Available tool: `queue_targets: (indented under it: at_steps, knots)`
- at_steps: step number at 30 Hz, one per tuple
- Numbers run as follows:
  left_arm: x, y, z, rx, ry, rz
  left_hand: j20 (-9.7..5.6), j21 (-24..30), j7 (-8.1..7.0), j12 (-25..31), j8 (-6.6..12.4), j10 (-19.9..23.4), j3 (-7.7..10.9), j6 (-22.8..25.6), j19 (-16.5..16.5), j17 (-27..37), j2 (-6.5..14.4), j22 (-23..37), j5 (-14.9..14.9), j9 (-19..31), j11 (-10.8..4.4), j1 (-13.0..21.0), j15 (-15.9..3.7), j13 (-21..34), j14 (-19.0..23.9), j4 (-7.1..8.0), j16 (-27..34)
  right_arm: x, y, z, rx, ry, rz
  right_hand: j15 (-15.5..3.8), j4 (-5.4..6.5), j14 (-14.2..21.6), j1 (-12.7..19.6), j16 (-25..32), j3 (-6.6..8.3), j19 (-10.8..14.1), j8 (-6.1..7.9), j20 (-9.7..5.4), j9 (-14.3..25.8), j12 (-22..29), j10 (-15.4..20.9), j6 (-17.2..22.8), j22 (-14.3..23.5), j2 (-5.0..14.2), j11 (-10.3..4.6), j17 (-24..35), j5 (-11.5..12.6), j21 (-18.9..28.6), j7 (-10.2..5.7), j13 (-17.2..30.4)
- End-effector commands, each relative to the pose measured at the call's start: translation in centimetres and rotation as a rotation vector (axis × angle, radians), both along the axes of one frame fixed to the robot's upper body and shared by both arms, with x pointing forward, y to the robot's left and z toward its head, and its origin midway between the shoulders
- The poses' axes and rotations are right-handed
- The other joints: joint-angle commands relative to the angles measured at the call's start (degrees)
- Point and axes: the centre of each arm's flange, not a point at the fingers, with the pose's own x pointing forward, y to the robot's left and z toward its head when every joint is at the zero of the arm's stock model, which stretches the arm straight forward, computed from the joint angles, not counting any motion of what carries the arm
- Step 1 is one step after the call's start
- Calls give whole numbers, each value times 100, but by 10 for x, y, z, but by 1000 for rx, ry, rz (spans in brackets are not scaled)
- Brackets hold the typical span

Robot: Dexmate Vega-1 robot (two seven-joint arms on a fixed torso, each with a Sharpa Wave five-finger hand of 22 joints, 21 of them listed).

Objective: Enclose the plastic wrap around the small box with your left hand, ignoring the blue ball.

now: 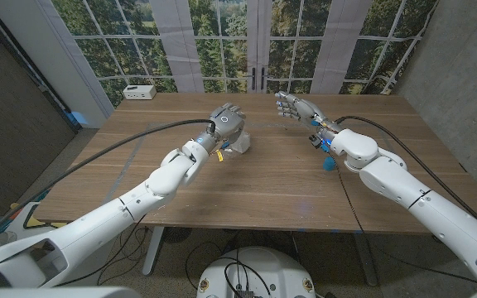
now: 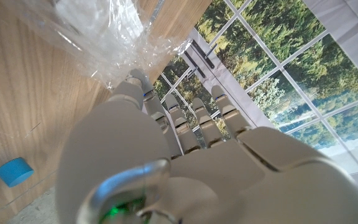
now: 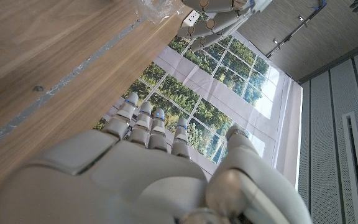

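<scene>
Crinkled clear plastic wrap (image 1: 238, 144) lies bunched over a small pale box near the table's middle; the box's outline under it is hard to make out. My left hand (image 1: 226, 122) grips the wrap just above and behind the bundle, fingers partly closed. In the left wrist view the fingertips (image 2: 137, 79) reach the edge of the wrap (image 2: 104, 34), with the wrap pinched between thumb and fingers. My right hand (image 1: 292, 106) is raised over the far right-middle of the table, fingers spread and holding nothing. A small blue ball (image 1: 328, 163) sits by my right forearm and also appears in the left wrist view (image 2: 14, 171).
A white power strip (image 1: 140, 92) lies at the table's far left corner. The wooden table (image 1: 247, 190) has bare room in front of the bundle. Windows stand behind the far edge. Black cables run along both arms.
</scene>
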Motion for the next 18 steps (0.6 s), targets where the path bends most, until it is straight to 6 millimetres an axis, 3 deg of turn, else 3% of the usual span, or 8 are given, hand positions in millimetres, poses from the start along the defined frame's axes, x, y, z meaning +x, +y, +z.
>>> queue_targets:
  at_steps: [1, 16, 18]
  knots:
    - [35, 2, 3, -27, 66, 22, -18, 41, -17, 29, 52, 52, 26, 18, 86, 17, -13, 29, -26, 117, 1, -11, -508, 15, 73, -17, 43, 3, -2, -1, -2, 10, -5, 10, 24, 37, -14, -11, 20, 12, -7, 4, 16, 6, 1, 10, 19, -27, 25, 17, 35, 21, 18, 12]
    - [69, -4, -3, -45, 154, 47, -106, 154, 140, 83, 65, 276, 94, -89, 279, 14, 32, 58, -69, 93, 18, 22, -533, 45, 252, -48, 52, 7, -4, 0, 5, 16, -8, -4, 31, 38, -23, -11, 15, 6, -5, -8, 17, 6, 1, 14, 19, -28, 7, 19, 35, 19, 12, 12]
    - [71, -6, -5, -55, 167, 24, -115, 164, 83, 75, 14, 281, 113, -195, 283, 7, 30, 62, -89, 68, 12, 38, -533, 49, 270, -68, 40, 8, -5, 0, 9, 14, -2, -4, 31, 39, -23, -10, 15, 6, -4, -9, 17, 5, -2, 16, 19, -28, -1, 19, 35, 19, 12, 12]
